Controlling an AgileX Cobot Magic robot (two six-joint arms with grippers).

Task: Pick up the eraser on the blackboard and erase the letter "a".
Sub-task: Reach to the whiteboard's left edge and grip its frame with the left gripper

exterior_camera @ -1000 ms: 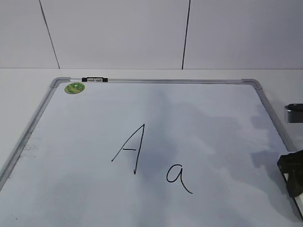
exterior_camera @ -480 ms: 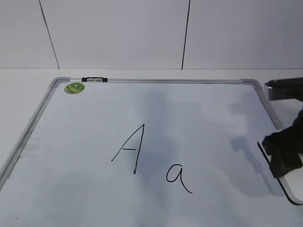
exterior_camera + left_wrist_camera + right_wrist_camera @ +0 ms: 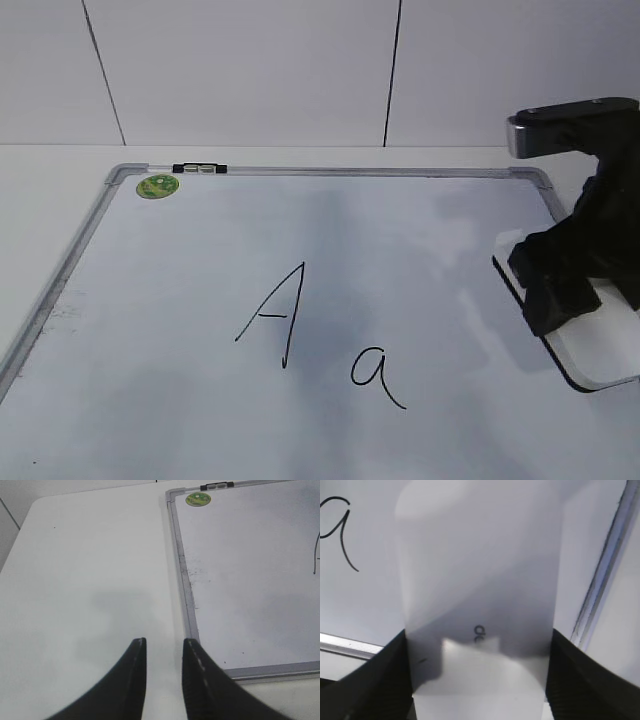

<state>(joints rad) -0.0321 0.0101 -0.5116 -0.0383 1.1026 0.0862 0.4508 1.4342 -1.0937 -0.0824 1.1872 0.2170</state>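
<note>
The white eraser [image 3: 605, 350] is held between the fingers of my right gripper [image 3: 560, 290], over the right part of the blackboard [image 3: 400, 240]. In the right wrist view the eraser [image 3: 480, 580] fills the middle, small grey lettering on top, and my right gripper [image 3: 477, 675] is shut on its two long sides. The letter "a" [image 3: 375, 375] is written low on the board, left of the eraser; the wrist view shows the letter "a" [image 3: 337, 527] at upper left. My left gripper [image 3: 163, 642] stands open over the bare table, just left of the blackboard [image 3: 250, 580].
A larger capital A [image 3: 275, 315] sits left of the small letter. A round green sticker [image 3: 158, 186] and a black clip [image 3: 200, 168] mark the board's far left corner. The grey frame [image 3: 605, 570] runs close to the eraser's right.
My right arm has come up and leftwards from the right edge, carrying the eraser over the board towards the letters. The left gripper and the writing are unchanged.
</note>
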